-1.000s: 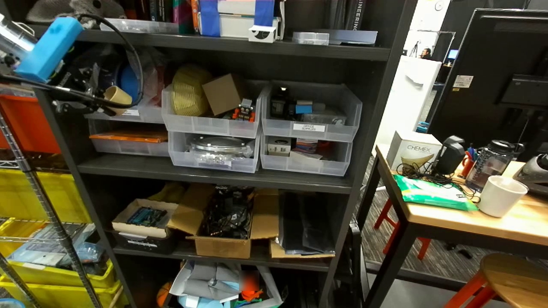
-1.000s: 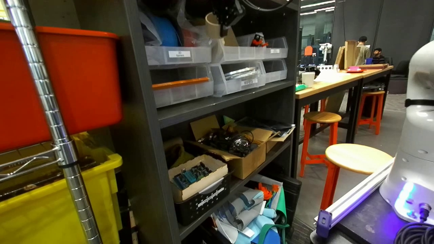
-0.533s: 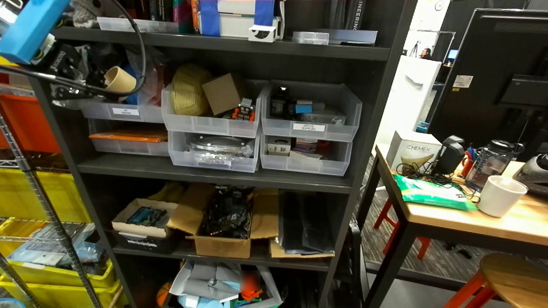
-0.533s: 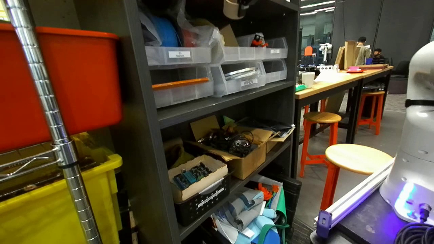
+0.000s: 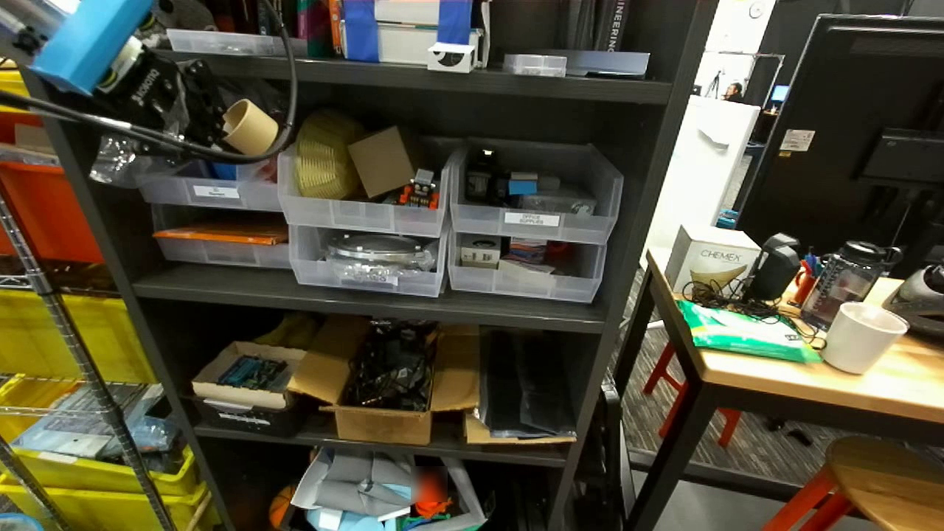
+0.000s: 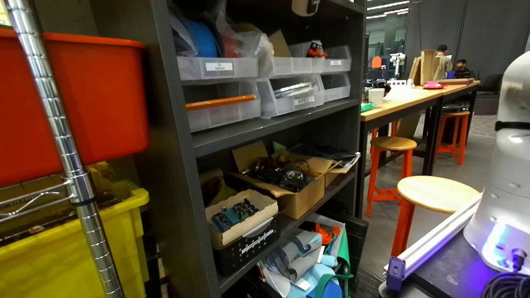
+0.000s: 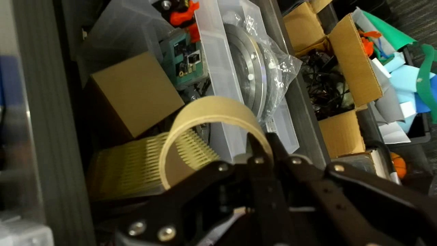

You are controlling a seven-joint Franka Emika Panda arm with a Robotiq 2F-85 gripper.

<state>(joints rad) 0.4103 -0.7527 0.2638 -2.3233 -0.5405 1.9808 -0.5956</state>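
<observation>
Dark shelving unit (image 5: 361,304) fills most of the background, clear bins (image 5: 361,217) stacked two high on one shelf, wooden table (image 5: 745,372) with white mug (image 5: 864,339) off beside it. Gripper (image 7: 263,141) pinches the wall of a tan cardboard ring (image 7: 215,107) — one finger inside the hole, the other against the outside. Ring hangs in the air by the upper bins; in an exterior view the ring (image 6: 303,6) is cut off at the top edge. Wrist view: yellow woven basket (image 7: 133,167) seen behind and through the ring, brown box (image 7: 140,92) just beside the basket, green circuit board (image 7: 186,65) past that, metal disc (image 7: 252,65) with clear wrap (image 7: 285,70) — carton (image 7: 355,61) of black cables (image 7: 322,82) on the shelf below.
</observation>
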